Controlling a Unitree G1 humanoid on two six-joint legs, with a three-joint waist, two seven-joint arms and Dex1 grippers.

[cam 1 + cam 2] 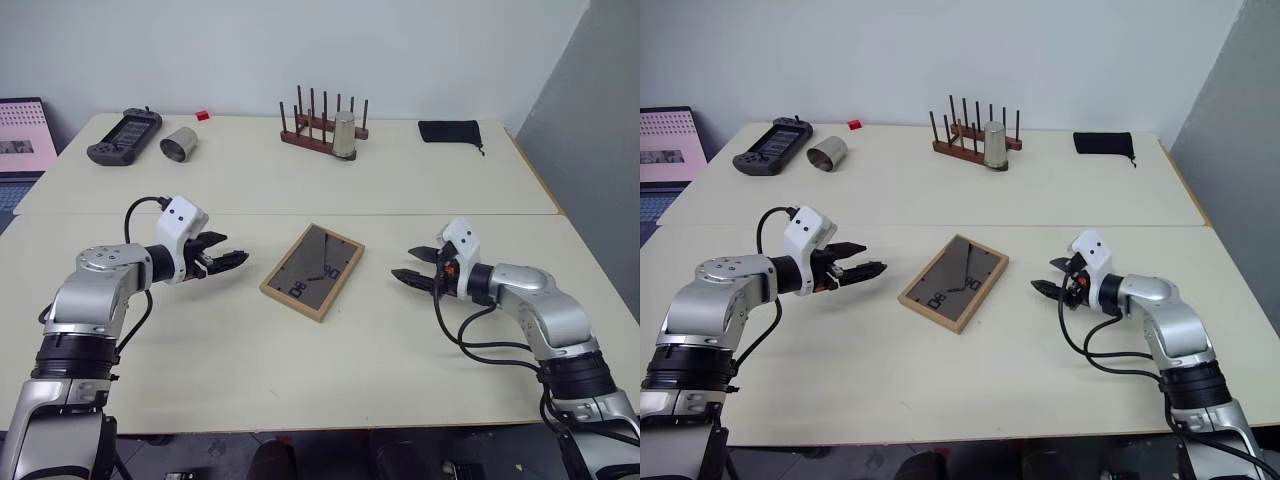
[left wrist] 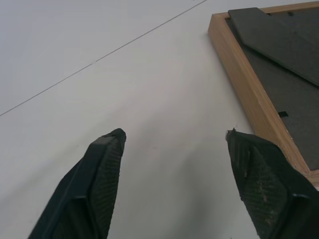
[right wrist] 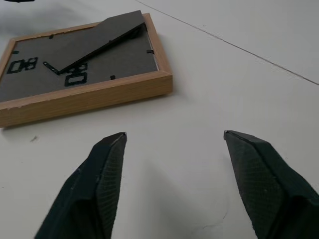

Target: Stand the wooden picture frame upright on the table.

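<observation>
Picture frame (image 1: 312, 271) lies flat, back up, on table (image 1: 300, 370); left gripper (image 1: 232, 262) and right gripper (image 1: 408, 266) flank it, fingers apart, empty.

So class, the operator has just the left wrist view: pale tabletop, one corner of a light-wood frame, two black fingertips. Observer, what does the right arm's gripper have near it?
Observer: The right gripper hovers open beside the small rectangular light-wood picture frame, on the side opposite the left gripper, touching nothing.
Operator: Is the frame face up?
Observer: No, it lies flat on the pale cream table, its dark grey back with the black easel stand facing up.
Operator: Anything behind it?
Observer: A reddish-brown wooden peg rack with a metal cup stands at the far side.
</observation>
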